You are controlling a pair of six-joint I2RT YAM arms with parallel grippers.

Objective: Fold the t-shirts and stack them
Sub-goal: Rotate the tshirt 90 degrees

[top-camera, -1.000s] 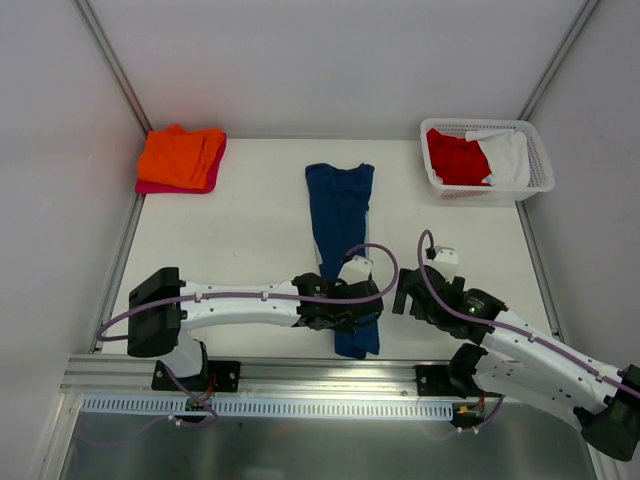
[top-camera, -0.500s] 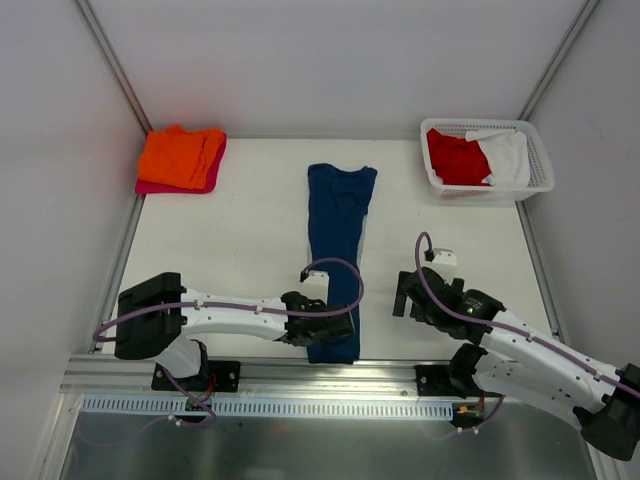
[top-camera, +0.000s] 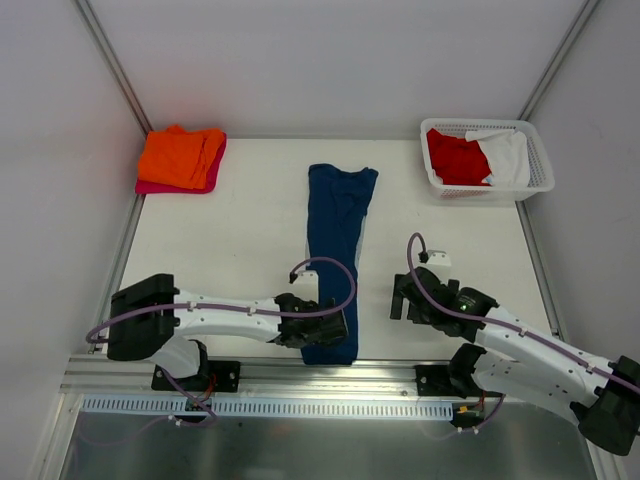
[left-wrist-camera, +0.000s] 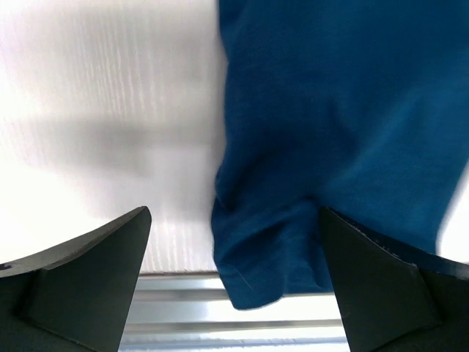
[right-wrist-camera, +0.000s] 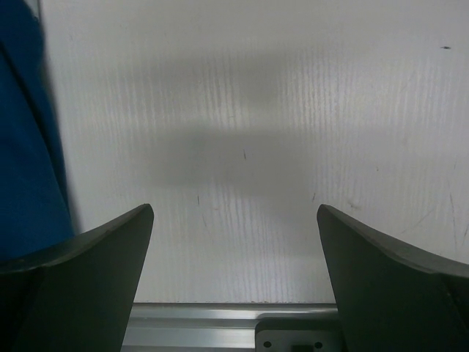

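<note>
On table: one navy t-shirt.

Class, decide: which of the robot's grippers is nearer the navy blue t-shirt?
Left. The left gripper sits over the near end of the navy blue t-shirt; the right gripper is off to its right, above the table.

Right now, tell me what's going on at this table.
Two robot arms are folding t-shirts. A navy blue cloth t-shirt, folded into a long strip, lies on the white table. The left hand sits open over its near end, gripping nothing; the right hand hangs open over bare table beside it. A folded orange t-shirt rests on a magenta-pink one at the far left corner. A red t-shirt and a white t-shirt wait in the white plastic lattice basket far right.
</note>
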